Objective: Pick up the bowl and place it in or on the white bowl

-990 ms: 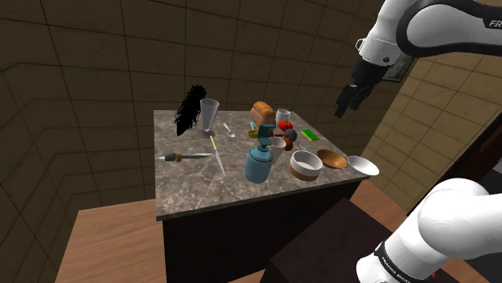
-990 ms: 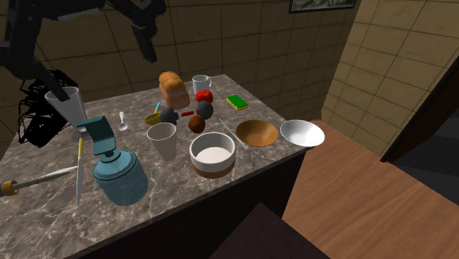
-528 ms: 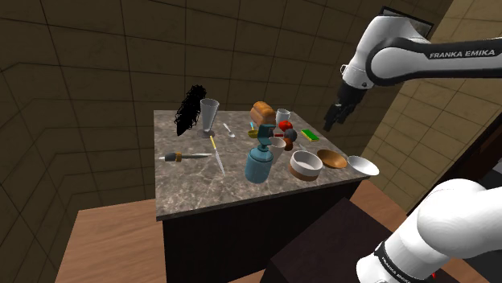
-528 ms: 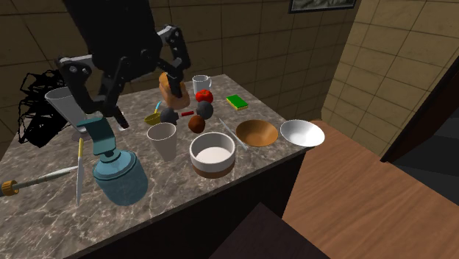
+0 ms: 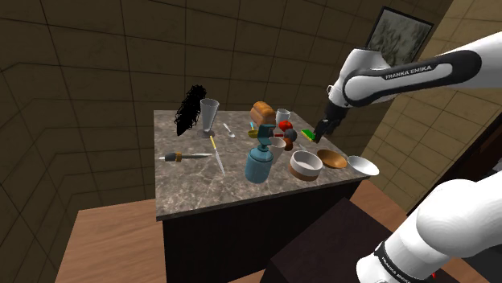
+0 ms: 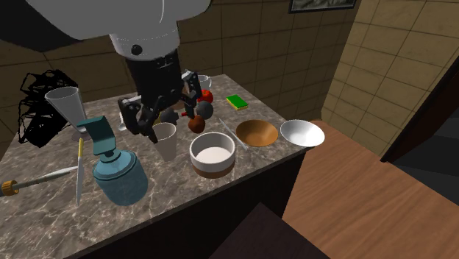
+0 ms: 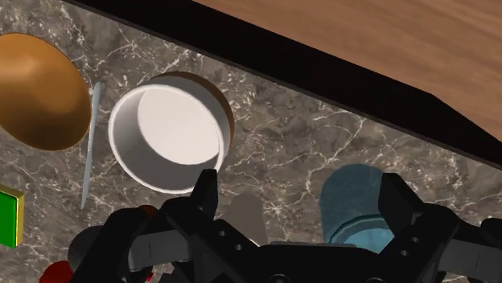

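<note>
A bowl with a white inside and brown outside [image 5: 306, 165] [image 6: 212, 154] [image 7: 167, 137] stands near the marble table's front edge. Beside it lies a shallow orange-brown bowl [image 5: 331, 158] [image 6: 257, 133] [image 7: 36, 92]. The plain white bowl [image 5: 363, 166] [image 6: 302, 133] sits at the table's corner, right at the edge. My gripper [image 5: 320, 137] [image 6: 163, 110] [image 7: 302, 201] hangs open above the clutter behind these bowls, over a pale cup [image 6: 162, 140]. Nothing is between its fingers.
A teal bottle [image 5: 258, 163] [image 6: 118, 171] [image 7: 362, 201] stands close to the brown-and-white bowl. A bread loaf [image 5: 261, 111], green sponge [image 6: 237, 101], tall glass [image 5: 210, 114], screwdriver [image 5: 181, 157] and small round items crowd the table [image 5: 193, 189]. Wooden floor lies beyond the table's edge.
The arm has swung down from high above the table to just over the clutter, moving toward the shoulder view's left. The gripper stayed open; nothing on the table moved.
</note>
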### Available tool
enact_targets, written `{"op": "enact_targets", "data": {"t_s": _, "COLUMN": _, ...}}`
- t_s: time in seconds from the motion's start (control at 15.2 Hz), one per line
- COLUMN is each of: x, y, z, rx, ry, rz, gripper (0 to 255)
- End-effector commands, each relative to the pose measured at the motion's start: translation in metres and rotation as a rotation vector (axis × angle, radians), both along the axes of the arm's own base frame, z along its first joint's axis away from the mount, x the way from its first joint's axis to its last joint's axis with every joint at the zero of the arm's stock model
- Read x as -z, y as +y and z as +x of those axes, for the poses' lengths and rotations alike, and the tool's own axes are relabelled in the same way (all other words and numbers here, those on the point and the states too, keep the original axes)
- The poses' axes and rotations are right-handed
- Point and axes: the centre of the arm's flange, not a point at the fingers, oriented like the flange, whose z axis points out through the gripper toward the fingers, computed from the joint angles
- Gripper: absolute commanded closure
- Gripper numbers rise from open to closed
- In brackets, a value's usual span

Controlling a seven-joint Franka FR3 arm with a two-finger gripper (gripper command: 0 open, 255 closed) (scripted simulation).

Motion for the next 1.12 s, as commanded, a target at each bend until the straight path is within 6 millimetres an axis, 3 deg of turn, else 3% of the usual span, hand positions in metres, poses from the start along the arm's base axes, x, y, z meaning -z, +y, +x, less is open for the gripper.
{"op": "enact_targets", "data": {"t_s": 0.0, "x": 0.025, "y": -0.013, "z": 0.009, "rx": -0.005, "ry": 0.003, "rz": 0.006, "gripper": 0}}
{"op": "enact_targets", "data": {"t_s": 1.06, "x": 0.207, "y": -0.101, "z": 0.086, "rx": -0.041, "ry": 0.04, "rz": 0.064, "gripper": 0}}
